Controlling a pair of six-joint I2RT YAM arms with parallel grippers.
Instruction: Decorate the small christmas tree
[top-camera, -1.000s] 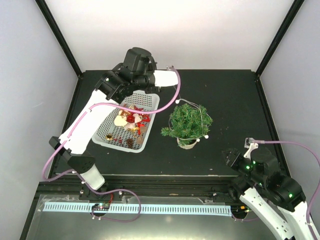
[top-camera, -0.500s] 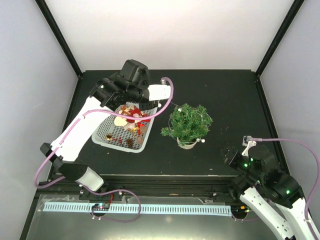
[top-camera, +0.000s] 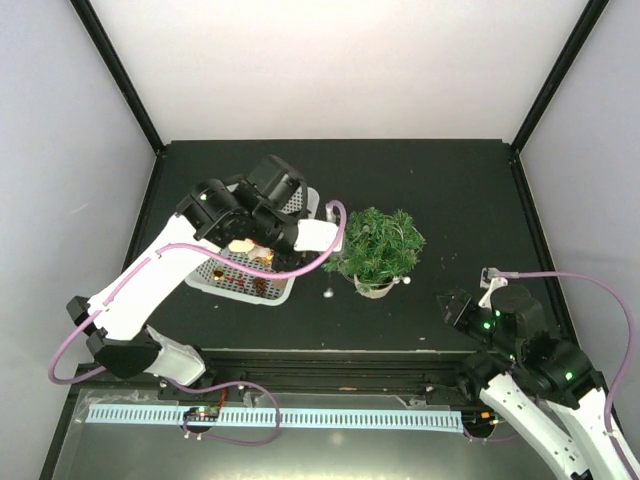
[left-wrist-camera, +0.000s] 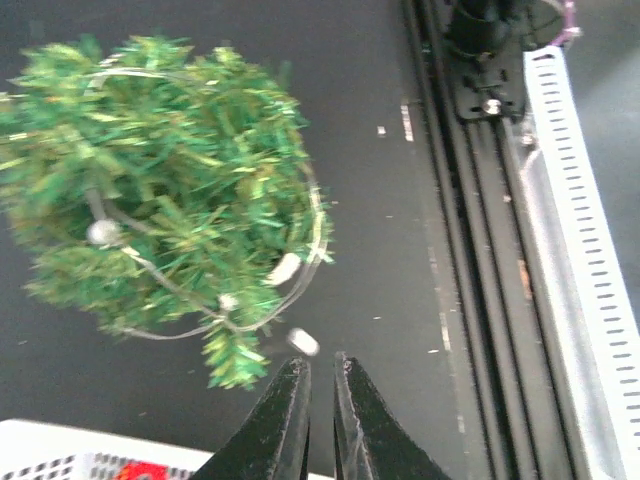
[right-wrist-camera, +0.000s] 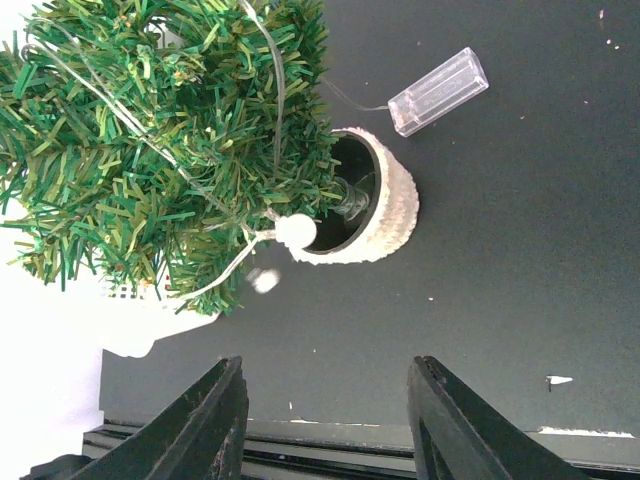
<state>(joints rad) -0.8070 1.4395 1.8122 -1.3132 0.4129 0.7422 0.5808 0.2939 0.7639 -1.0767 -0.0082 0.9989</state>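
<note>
Where white walls (top-camera: 330, 70) enclose matte black tabletop (top-camera: 460, 200), arm (top-camera: 150, 280) half-hides white mesh basket (top-camera: 228, 280); left gripper (left-wrist-camera: 322, 362) barely parted, right gripper (right-wrist-camera: 328, 365) about half open.

bench (top-camera: 460, 190): black, flat, a few small pale specks | back wall (top-camera: 340, 60): plain white and bright | side walls (top-camera: 50, 150): pale grey, one on each side | posts (top-camera: 115, 75): black bars slanting up at both back corners | near edge: black rail (top-camera: 330, 368), then a long white strip (top-camera: 300, 417) full of little slots | light: soft and even
</note>
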